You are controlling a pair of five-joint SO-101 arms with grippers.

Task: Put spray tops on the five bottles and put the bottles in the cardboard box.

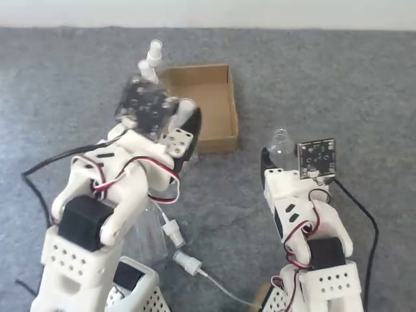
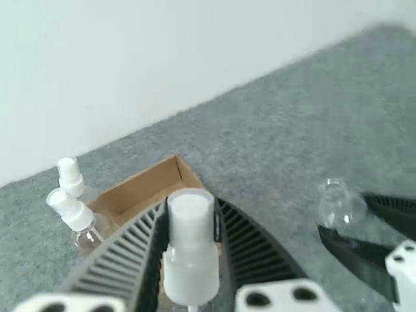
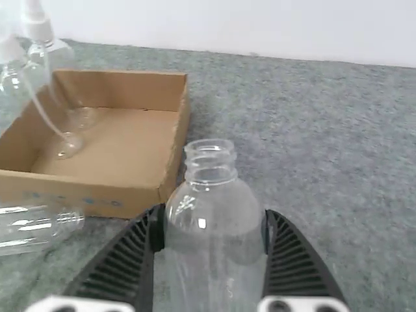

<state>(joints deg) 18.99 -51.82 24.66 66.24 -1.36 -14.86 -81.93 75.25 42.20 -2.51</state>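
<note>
Jaws clenched: left gripper (image 2: 190,211) on a spray top (image 2: 190,250) at the cardboard box's (image 1: 218,144) near-left edge, right gripper (image 3: 211,224) on an uncapped bottle (image 3: 208,192) amid open carpet (image 1: 325,78).

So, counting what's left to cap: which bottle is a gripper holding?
The open-necked bottle upright in the right gripper; the two capped bottles stand free, and a sideways bottle lies free.
</note>
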